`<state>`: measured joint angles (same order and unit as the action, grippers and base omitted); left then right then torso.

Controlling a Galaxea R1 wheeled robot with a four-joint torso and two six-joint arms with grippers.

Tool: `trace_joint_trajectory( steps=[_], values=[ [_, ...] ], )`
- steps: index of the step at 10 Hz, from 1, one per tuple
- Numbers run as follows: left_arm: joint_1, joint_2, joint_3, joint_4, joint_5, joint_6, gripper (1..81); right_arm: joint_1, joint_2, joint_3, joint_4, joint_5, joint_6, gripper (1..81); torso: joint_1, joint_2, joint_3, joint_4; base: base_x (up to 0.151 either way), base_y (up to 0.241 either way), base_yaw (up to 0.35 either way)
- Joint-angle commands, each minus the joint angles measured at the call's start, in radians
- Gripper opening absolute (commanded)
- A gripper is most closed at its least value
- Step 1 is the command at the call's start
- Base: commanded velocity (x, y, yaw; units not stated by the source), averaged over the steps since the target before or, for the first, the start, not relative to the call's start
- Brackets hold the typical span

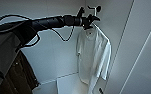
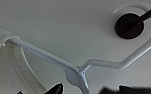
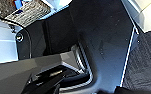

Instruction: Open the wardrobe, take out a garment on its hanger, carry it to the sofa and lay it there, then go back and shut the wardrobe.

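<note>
The wardrobe (image 1: 53, 50) stands open, its plain white inside in front of me. The garment (image 1: 92, 53), a white short-sleeved shirt, hangs inside on a thin white hanger (image 1: 99, 29), whose hook top rests over a black hook (image 1: 97, 8). My left arm reaches in from the left, and my left gripper (image 1: 89, 23) is at the hanger's neck just above the collar. In the left wrist view the hanger (image 2: 78, 72) is close up, curling round the black hook (image 2: 129, 25). My left gripper (image 2: 87, 90) is open, with a dark fingertip (image 2: 57, 88) on either side of the neck.
A dark olive-brown jacket (image 1: 16, 75) hangs low at the left of the wardrobe. A white door panel (image 1: 141, 50) stands at the right. The right wrist view looks down past my dark base to grey carpet (image 3: 143, 62) and a woven basket (image 3: 28, 11).
</note>
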<state>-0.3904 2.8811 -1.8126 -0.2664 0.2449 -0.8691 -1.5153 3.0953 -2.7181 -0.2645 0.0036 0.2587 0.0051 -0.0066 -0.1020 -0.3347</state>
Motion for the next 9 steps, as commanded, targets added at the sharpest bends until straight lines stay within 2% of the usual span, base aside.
trace_joint_trajectory(
  steps=[1,3,5,7,9],
  values=[
    [-0.161,0.008,-0.014,0.004,-0.032,-0.001,81.1,0.039,0.002,0.002,-0.001,-0.056,0.004,81.1,0.000,0.000,0.000,0.000,0.000,0.000,0.000],
    [-0.127,0.033,-0.037,0.024,-0.091,0.013,81.1,0.036,0.002,0.002,-0.001,-0.056,0.004,81.1,0.000,0.000,0.000,0.000,0.000,0.000,0.000],
    [-0.103,0.086,-0.088,0.036,-0.098,0.015,81.1,0.033,0.004,0.002,0.001,-0.056,0.005,81.1,0.000,0.000,0.000,0.000,0.000,0.000,0.000],
    [-0.103,0.126,-0.131,0.075,-0.133,0.015,81.1,0.031,0.007,0.002,0.002,-0.056,0.005,81.1,0.000,0.000,0.000,0.000,0.000,0.000,0.000],
    [-0.106,0.135,-0.146,0.088,-0.168,0.015,81.1,0.033,0.007,0.002,0.002,-0.088,0.005,81.1,0.000,0.000,0.000,0.000,0.000,0.000,0.000]
  ],
)
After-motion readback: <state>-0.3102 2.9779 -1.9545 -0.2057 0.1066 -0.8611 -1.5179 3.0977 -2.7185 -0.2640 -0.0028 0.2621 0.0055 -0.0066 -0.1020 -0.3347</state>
